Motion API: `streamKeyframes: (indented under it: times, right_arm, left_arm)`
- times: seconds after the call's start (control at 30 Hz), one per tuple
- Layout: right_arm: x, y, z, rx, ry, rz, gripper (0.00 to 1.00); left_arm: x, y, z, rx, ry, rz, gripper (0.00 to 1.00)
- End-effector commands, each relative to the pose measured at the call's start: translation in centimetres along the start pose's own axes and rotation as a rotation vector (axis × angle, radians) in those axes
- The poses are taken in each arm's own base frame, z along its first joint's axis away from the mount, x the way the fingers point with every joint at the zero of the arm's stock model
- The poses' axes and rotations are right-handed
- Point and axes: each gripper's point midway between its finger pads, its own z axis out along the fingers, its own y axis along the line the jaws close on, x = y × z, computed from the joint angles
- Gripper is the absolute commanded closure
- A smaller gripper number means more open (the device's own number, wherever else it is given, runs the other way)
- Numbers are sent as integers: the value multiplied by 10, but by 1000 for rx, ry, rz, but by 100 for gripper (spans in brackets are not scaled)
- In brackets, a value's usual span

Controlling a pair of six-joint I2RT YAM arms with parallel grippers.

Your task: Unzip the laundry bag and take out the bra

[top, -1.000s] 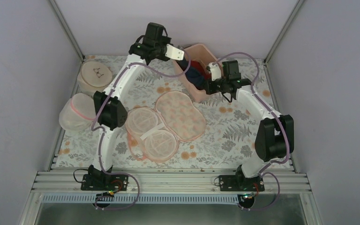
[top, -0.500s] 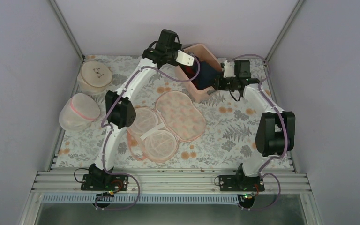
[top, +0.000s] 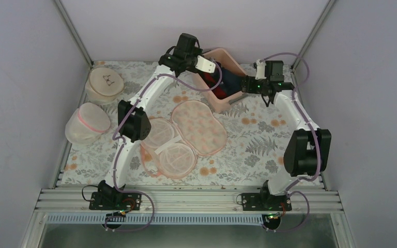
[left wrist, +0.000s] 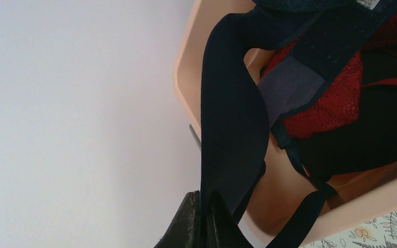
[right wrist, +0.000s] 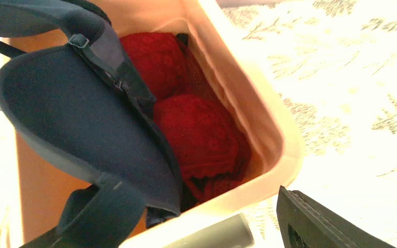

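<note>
1. Pale lilac walls (top: 26, 77) closed in the fern-and-flower printed worktop (top: 269, 150) on three sides.
2. At the middle of the worktop the laundry bag (top: 199, 126) lay unzipped and spread flat, its printed half toward 1 o'clock and its mesh cups toward 7 o'clock.
3. A peach bin (top: 218, 103) sat at 12 o'clock, tilted, with red garments (right wrist: 196, 124) inside.
4. The bra (right wrist: 77, 119) was at the bin, not in the bag: one navy cup hung over the red garments, and its band ran out over the bin's rim.
5. The left claw (left wrist: 205, 206) was pinched narrow on that band, holding the bra just above the bin's 10 o'clock corner.
6. The right claw (top: 248, 85) hovered near the bin's 3 o'clock side, touching nothing; only one dark finger (right wrist: 310, 222) showed in its wrist view, but it stood open.
7. A white mesh bag (top: 87, 123) rested at 9 o'clock and a round beige bag (top: 105, 82) at 10 o'clock.
</note>
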Motion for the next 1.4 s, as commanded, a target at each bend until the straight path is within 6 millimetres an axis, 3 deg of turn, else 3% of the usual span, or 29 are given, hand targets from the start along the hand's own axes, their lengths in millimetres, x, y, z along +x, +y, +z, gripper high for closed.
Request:
streamKeyframes:
  times: [0.0,0.1,0.2,0.33,0.47,0.53,0.6,0.77,0.93,1.07,1.27,1.37]
  right_arm:
    - [-27,-9,-31,95,-65,-95,23]
    - [-36,5,-34,42,-68,-189,25]
    - [-52,57,-51,-121,-161,-424,25]
    - [-73,125,-100,-375,-458,-765,21]
    - [-114,145,-129,-402,-611,-898,18]
    - [-119,148,-120,-434,-542,-917,17]
    - [-117,145,-96,-440,-473,-933,18]
    - [-82,135,-44,-501,-401,-1049,21]
    - [-76,134,-7,-540,-368,-1065,24]
    - [-79,137,25,-483,-357,-1113,34]
    - [-77,143,58,-435,-341,-1143,39]
    - [-76,141,74,-399,-323,-1147,52]
  left_arm:
    - [-8,12,-12,-25,-9,2,98]
    - [-9,13,-14,-27,-12,0,98]
    - [-10,13,-15,-24,-11,-4,98]
    - [-11,15,-19,-23,-19,-19,98]
    - [-11,16,-20,-25,-19,-25,98]
    - [-11,16,-21,-21,-21,-30,98]
    - [-11,15,-22,-17,-23,-30,98]
    - [-12,19,-25,-24,-33,-33,98]
    - [-12,17,-25,-15,-37,-33,98]
    - [-12,19,-29,-17,-39,-33,98]
    - [-14,17,-28,-11,-48,-38,98]
    - [-14,16,-28,-7,-53,-37,98]
